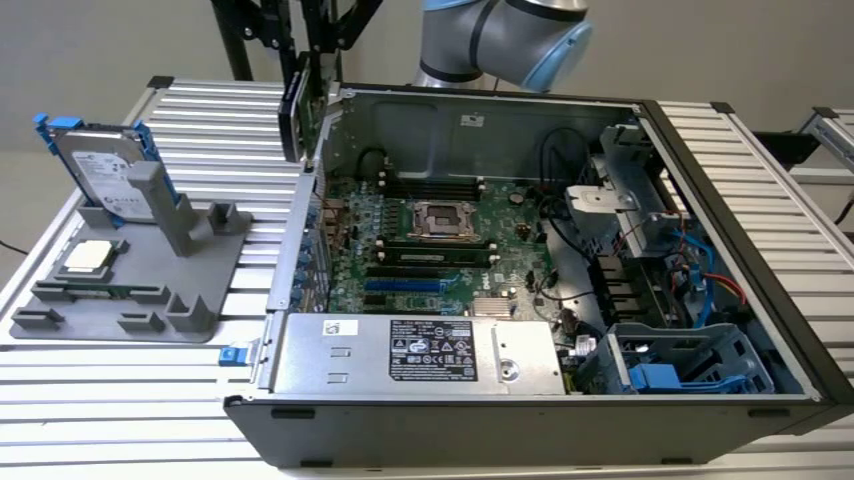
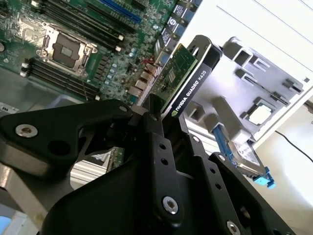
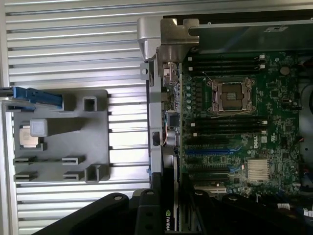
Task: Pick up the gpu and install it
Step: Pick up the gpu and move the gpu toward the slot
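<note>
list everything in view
slatted metal table: one, silver, underneath
open computer case: one, dark grey, on table
circuit motherboard: one, green, inside case
metal power supply: one, silver, inside case
moulded plastic tray: one, grey, exterior view's left
framed hard drive: one, silver and blue, upright in tray
square cpu chip: one, silver, on tray
flat gpu card: one, green and black, over case wall
tool: one, black, gripping gpu card
robot arm: one, grey, behind case

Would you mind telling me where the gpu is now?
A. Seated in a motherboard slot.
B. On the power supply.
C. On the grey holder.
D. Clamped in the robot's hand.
D: in the second wrist view the hand is shut on the gpu, clear of the motherboard.
</note>
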Tool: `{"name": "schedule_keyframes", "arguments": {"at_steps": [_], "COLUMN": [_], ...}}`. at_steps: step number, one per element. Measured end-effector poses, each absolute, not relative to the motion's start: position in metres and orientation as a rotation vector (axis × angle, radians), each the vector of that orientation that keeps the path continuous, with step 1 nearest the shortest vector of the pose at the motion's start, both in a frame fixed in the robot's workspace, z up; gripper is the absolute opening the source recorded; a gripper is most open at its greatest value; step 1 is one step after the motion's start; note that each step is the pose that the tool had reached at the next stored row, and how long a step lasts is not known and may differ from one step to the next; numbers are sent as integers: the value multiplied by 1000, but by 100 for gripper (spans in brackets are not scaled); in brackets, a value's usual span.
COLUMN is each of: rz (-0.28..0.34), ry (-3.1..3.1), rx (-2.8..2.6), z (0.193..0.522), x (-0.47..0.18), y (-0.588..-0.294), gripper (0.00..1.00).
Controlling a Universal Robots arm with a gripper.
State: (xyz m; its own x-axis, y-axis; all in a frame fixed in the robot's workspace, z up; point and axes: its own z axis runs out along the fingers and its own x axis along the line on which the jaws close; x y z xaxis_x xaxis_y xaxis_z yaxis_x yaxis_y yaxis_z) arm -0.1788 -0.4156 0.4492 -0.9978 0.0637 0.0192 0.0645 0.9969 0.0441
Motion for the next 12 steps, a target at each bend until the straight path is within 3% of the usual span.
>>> {"name": "schedule_keyframes", "arguments": {"at_steps": [12], "rz": [-70], "ry": [-3121], "rx": [-100], "z": [449], "x": [-178], "y": [-416], "gripper": [0]}}
